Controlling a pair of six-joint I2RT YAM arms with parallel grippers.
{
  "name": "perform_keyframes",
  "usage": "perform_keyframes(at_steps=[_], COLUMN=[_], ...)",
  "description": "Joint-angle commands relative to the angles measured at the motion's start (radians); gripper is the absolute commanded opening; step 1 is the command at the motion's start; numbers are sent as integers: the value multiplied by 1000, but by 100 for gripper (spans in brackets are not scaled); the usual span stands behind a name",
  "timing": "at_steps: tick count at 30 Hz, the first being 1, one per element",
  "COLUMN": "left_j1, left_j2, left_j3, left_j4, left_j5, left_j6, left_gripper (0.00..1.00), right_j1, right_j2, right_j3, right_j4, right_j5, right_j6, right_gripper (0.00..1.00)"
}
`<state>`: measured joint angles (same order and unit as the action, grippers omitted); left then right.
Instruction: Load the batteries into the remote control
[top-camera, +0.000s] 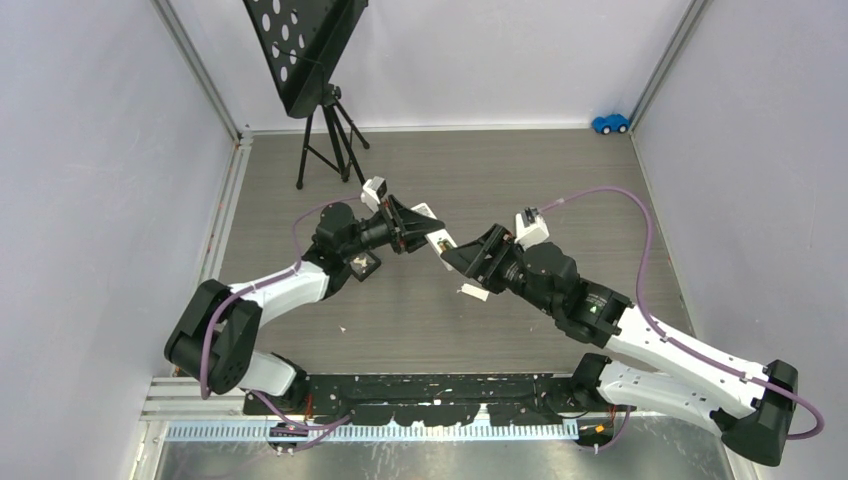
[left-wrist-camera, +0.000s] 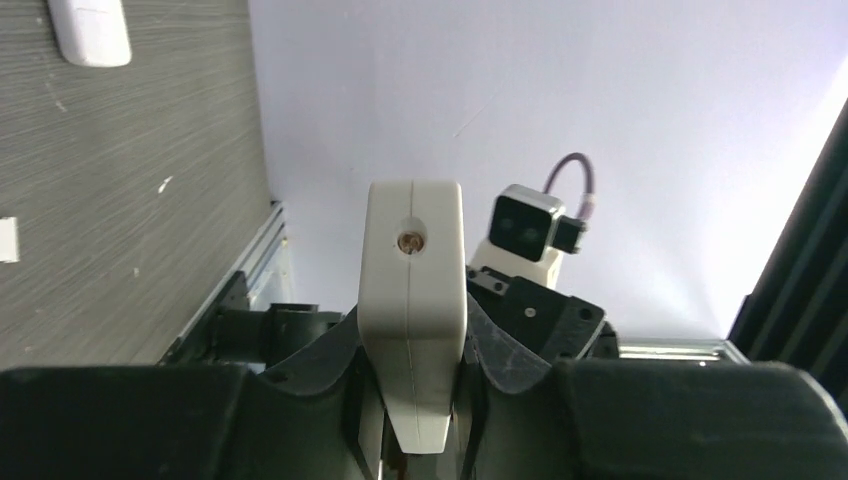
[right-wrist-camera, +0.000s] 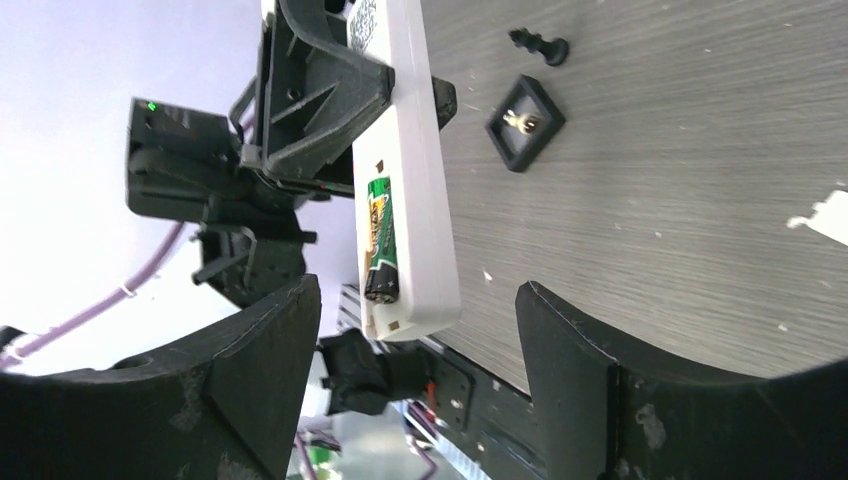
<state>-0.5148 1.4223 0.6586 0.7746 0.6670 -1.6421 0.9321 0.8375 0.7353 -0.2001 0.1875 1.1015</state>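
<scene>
the left hand is clamping a white rectangular remote control between its two black fingers, holding it off the grey wood-grain counter with one end sticking out past the fingertips. the right hand is hovering just beside that free end, its fingers standing wide apart with nothing gripped between them. in the right wrist view the remote control is showing its open back, and a green-wrapped cylindrical battery is sitting in the compartment near the free end. whether a second cell is sitting beside it, i cannot tell.

on the counter beneath the right hand a small white flat piece is lying alone. just beside the left arm, a small black square tray is resting on the counter, holding a tiny brassy item too small to make out.

farther back, a black perforated music stand on a tripod is standing near the rear wall, and a small blue toy car is sitting in the far right corner.
</scene>
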Motion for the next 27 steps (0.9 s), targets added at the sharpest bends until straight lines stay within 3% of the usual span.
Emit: perform_keyframes(at_steps=[1, 11, 27], left_j1=[6, 6, 6], left_j2=[-56, -58, -67], left_j3=[-11, -37, -41], left_j4=[113, 141, 160], left_j5=[-44, -47, -29], left_j6=[-84, -106, -120], left_gripper=[0, 0, 0], right_j1=[-3, -3, -3], right_j2=[-18, -49, -4], right_j3=[-42, -155, -170], right_j4=[246, 432, 489], right_j5=[63, 92, 87], right_j6=[107, 188, 217], right_gripper=[77, 75, 37])
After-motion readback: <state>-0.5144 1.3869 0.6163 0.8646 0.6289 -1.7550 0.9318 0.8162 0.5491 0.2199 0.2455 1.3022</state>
